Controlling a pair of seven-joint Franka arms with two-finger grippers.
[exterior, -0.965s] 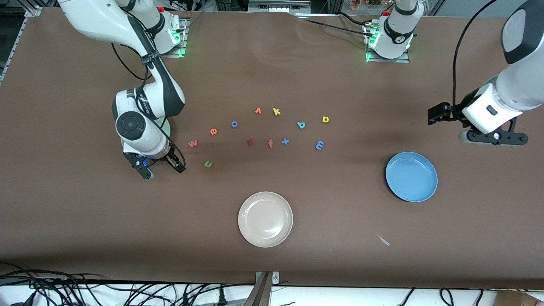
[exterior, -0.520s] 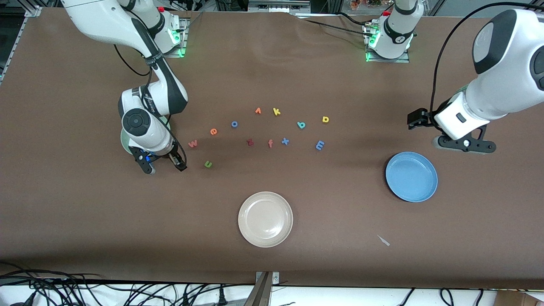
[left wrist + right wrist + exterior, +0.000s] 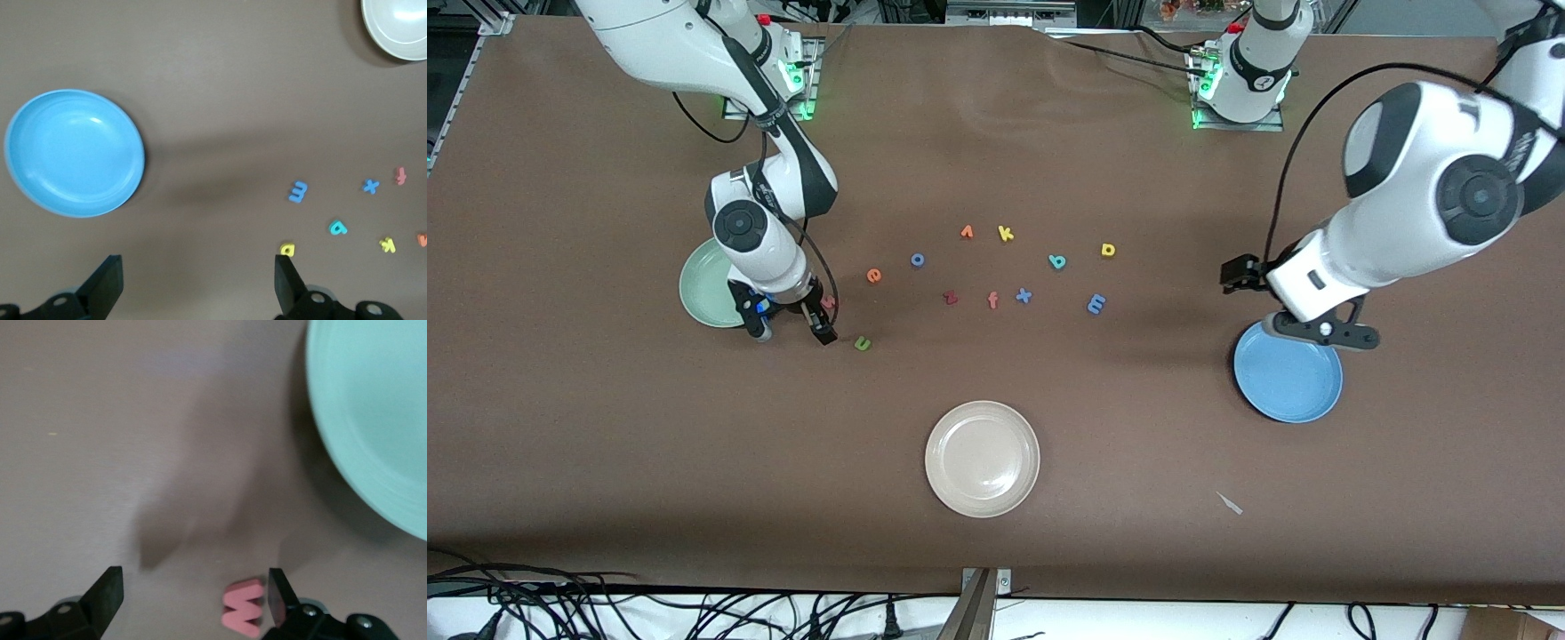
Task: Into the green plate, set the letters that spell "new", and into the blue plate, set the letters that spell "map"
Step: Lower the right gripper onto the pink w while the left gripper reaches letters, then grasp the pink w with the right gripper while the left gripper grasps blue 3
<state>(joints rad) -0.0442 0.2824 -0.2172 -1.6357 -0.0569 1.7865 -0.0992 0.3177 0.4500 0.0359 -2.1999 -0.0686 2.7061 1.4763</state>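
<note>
Three plates and twelve foam letters on the bench, two grippers up with fingers wide.

The green plate lies at the right arm's end; the right gripper hangs empty just beside it over the w, with the n and e near. One beige plate sits nearest the camera. The a, p and m lie toward the blue plate, under the empty left gripper.

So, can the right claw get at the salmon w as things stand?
Probably yes. The open right claw hangs just over the w, which lies flat beside the green plate, with nothing between them.
</note>
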